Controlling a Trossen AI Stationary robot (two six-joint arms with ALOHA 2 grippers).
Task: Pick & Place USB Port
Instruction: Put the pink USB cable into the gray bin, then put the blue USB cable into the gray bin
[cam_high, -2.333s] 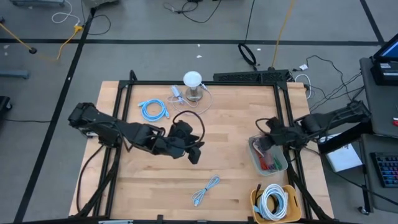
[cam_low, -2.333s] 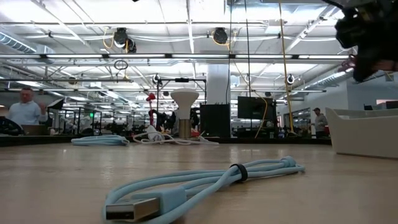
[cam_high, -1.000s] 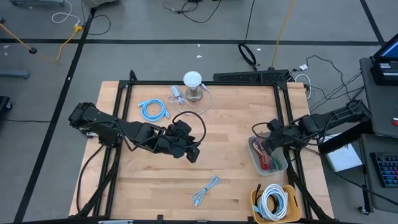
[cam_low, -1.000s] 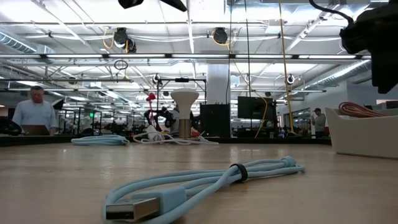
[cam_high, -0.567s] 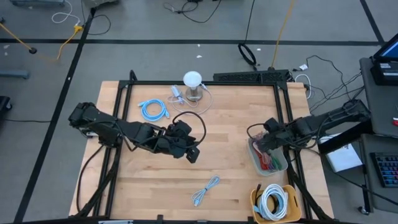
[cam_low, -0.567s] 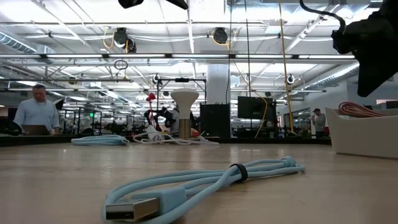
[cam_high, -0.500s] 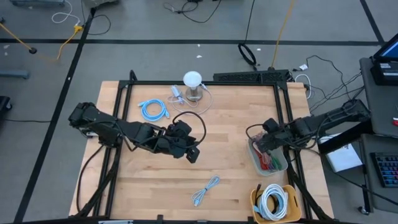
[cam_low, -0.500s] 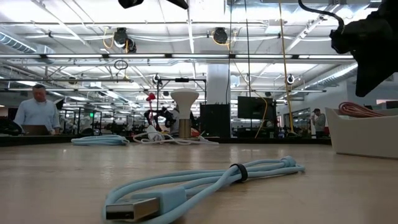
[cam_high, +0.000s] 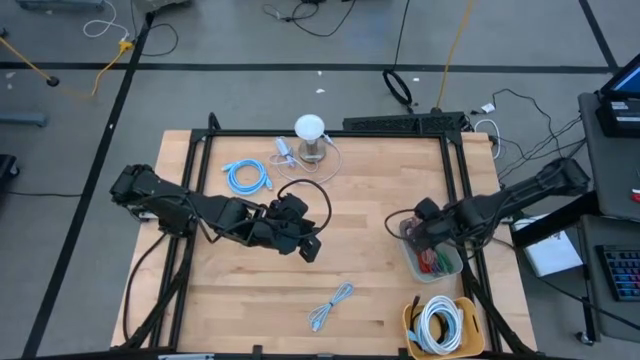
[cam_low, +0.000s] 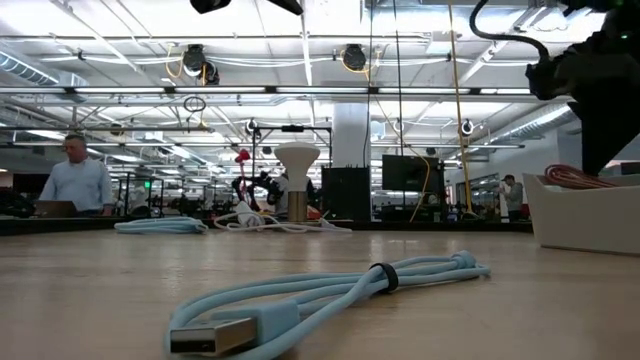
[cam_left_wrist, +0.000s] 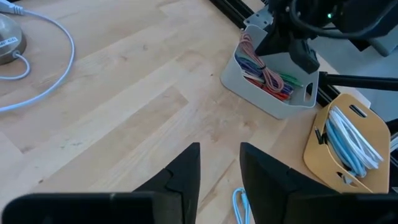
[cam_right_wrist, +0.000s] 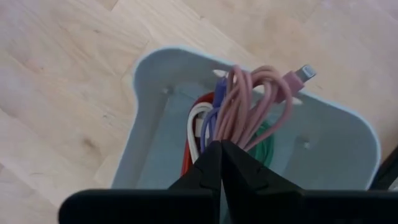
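Above the grey bin (cam_right_wrist: 155, 118) the right claw (cam_right_wrist: 221, 149) is pressed together, pinching nothing visible.

Just ahead of the black right gripper (cam_right_wrist: 221, 149), a pale grey bin (cam_right_wrist: 155, 124) is showing a pink cable (cam_right_wrist: 258, 99) with white, purple, red and green ones beside it. Near the black left gripper (cam_left_wrist: 219, 167), a light-blue cable (cam_high: 331, 305) is lying on pale wood-grain table (cam_high: 370, 190), and a yellow tray (cam_high: 412, 328) is holding white cable (cam_high: 438, 325).

Bare wooden tabletop (cam_high: 370, 200) lies open across the frame's centre. The grey plastic bin (cam_high: 432, 255) and yellow tray (cam_high: 440, 327) crowd the lower right; the white lamp (cam_high: 310, 135) blocks the upper middle.
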